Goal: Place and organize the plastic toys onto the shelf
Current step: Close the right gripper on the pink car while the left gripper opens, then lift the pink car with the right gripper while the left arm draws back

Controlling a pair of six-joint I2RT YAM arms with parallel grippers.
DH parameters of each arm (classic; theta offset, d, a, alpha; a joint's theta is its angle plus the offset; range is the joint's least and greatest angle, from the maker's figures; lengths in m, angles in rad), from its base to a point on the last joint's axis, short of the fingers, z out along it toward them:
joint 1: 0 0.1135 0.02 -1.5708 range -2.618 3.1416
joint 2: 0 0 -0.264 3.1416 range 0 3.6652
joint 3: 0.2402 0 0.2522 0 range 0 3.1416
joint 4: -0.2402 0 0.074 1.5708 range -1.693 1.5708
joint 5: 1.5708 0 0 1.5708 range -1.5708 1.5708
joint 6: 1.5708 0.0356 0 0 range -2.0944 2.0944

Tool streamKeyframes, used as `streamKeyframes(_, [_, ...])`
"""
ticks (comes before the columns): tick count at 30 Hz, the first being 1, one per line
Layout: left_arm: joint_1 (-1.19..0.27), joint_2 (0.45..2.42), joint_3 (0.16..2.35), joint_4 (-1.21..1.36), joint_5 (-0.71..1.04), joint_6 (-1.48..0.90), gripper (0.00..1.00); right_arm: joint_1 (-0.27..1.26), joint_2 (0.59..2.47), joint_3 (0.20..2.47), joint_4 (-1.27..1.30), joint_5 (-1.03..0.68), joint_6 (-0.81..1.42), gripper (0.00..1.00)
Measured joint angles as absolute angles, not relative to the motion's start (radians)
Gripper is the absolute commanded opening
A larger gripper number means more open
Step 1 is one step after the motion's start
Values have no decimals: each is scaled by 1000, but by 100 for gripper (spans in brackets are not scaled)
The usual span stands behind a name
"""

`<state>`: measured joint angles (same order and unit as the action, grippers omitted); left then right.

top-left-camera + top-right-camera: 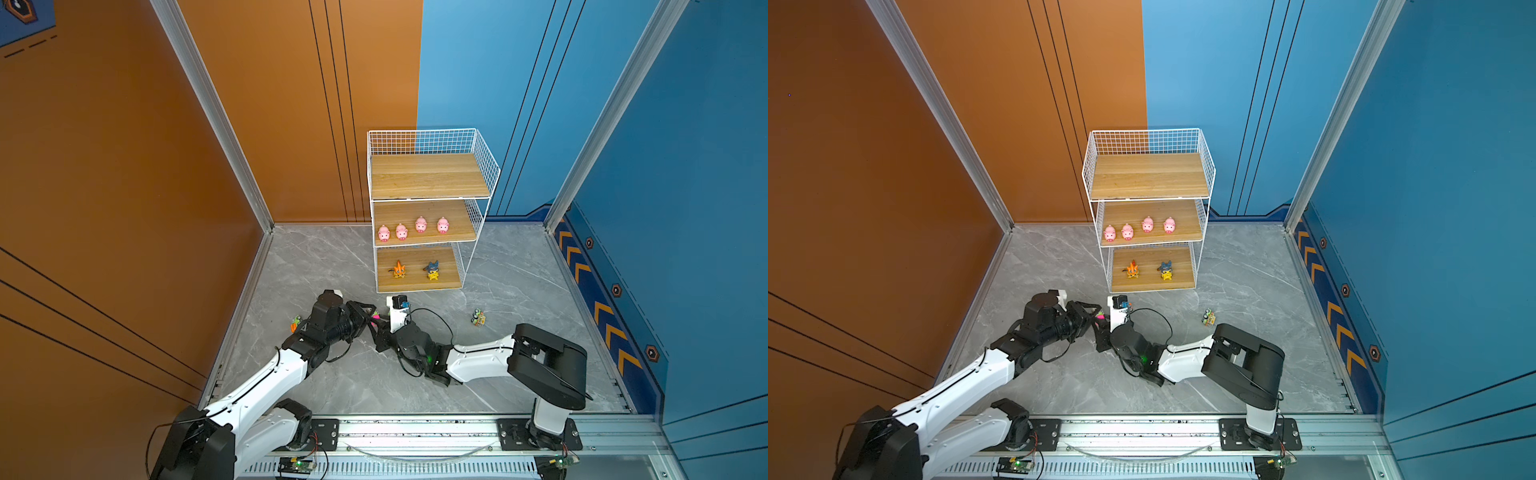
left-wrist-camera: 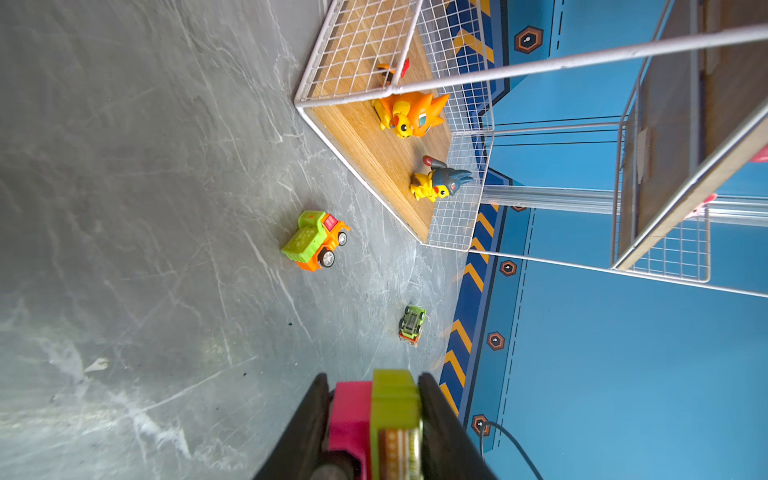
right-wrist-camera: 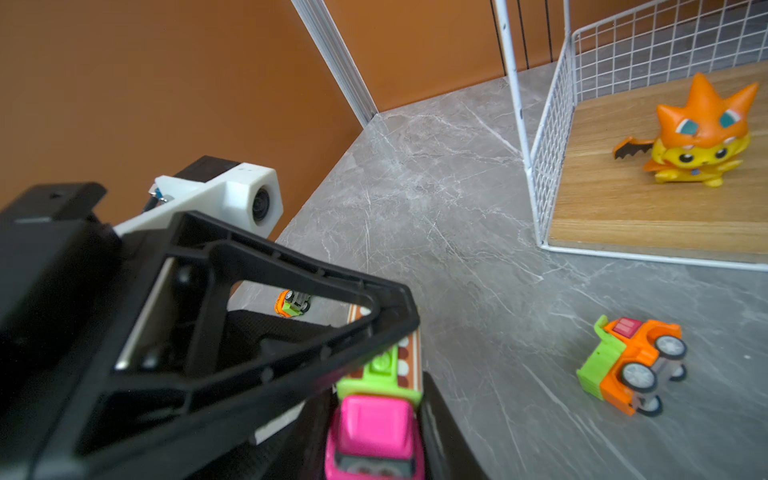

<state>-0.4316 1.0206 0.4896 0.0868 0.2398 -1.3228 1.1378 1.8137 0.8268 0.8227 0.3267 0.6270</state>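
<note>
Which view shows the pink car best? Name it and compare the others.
Right wrist view: the pink car fills the foreground, cab and green bed clear. The left wrist view shows it blurred and cropped; both top views show only a pink sliver.

Four pink pigs (image 1: 421, 225) on shelf (image 1: 430, 176)

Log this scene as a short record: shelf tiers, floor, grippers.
shelf top tier: no toys
middle tier: four pigs
bottom tier: orange figure, blue-yellow figure
floor: truck, green car, orange car
left gripper: shut on pink car
right gripper: fingers against the same car, apparently gripping
</note>
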Motion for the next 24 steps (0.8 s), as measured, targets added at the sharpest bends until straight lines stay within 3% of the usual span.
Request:
streamKeyframes(10, [-415, 975, 490, 41, 252, -1288, 73, 1125, 1824, 802, 824, 321, 590, 19])
streamKeyframes(17, [-342, 967, 535, -150, 245, -1149, 84, 1179, 1824, 726, 812, 323, 490, 19])
streamKeyframes(24, [-231, 1036, 747, -390, 234, -918, 90, 1254, 1880, 719, 844, 349, 377, 20])
